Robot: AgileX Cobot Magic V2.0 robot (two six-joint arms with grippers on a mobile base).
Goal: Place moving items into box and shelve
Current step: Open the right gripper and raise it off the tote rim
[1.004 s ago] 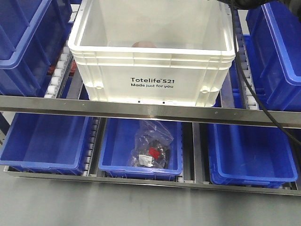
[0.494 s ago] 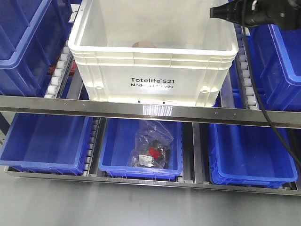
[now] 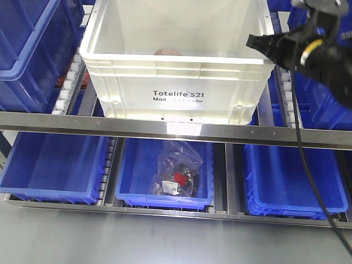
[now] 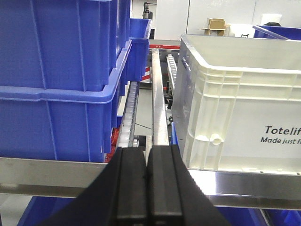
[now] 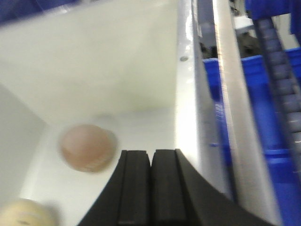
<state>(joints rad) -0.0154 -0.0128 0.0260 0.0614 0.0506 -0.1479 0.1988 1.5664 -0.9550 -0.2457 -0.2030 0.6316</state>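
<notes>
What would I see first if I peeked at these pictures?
First the big white box with black writing, sitting on the upper shelf with blue bins beside and below it. Inside it, the right wrist camera shows a pinkish-brown bun and a cream bun on the floor. A black right gripper, fingers shut, hangs over the box's right rim, and a clear bag of parts lies in the lower middle bin.

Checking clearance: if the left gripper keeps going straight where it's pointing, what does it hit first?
The left gripper, shut, points into the gap between the blue bins and the crate. First in line looks like the steel shelf rail running away down that gap. Depth is unclear from the wrist view.
</notes>
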